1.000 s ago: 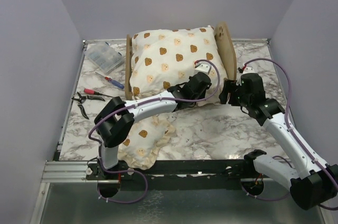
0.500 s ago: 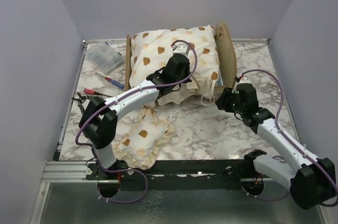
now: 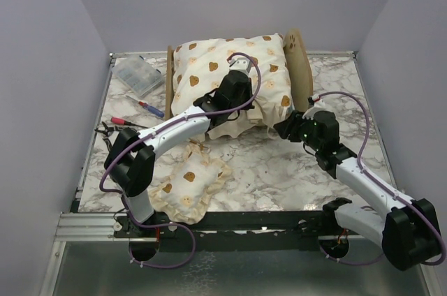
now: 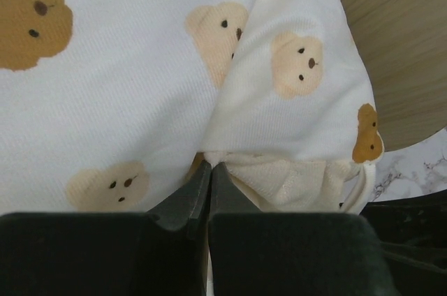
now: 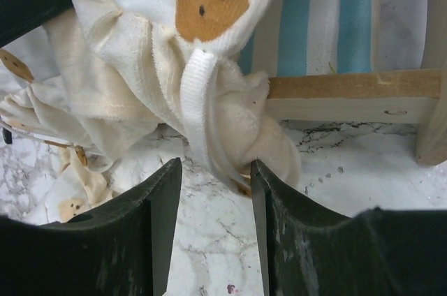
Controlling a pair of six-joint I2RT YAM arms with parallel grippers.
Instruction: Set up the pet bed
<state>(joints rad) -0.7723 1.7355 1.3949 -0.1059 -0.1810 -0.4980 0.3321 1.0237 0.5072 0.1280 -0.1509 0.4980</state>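
the pet bed (image 3: 302,79) is found at the far middle of the marble table (image 3: 279,170), with its headboard (image 3: 295,48) to the right and its footboard (image 3: 170,90) to the left. it is all but buried under the big bear-print cushion (image 3: 223,72), which is draped across the frame. the cushion's ruffled near edge is spilled over the front of the bed onto the marble.

the left gripper (image 4: 209,169) is planted on the near part of the cushion. its jaws are pressed tight together, and a fold of the fabric is gathered right at the tips and looks nipped between them.

over on the right, the right gripper (image 5: 209,181) is held low at the cushion's hanging corner, jaws partly open and closing. a bunched ruffle (image 5: 241,135) and a white strap (image 5: 199,93) are framed between the two fingers. whether either finger is touching the cloth cannot be told. just behind that bundle the bed's blue-and-white striped base (image 5: 325,17) and wooden side rail (image 5: 349,86) are exposed.

the small matching pillow (image 3: 185,184) is lying flat near the left arm's base. at the left edge of the table a clear plastic box (image 3: 136,76), a screwdriver (image 3: 150,109) and pliers (image 3: 108,132) are laid out, close to the bed's left end.
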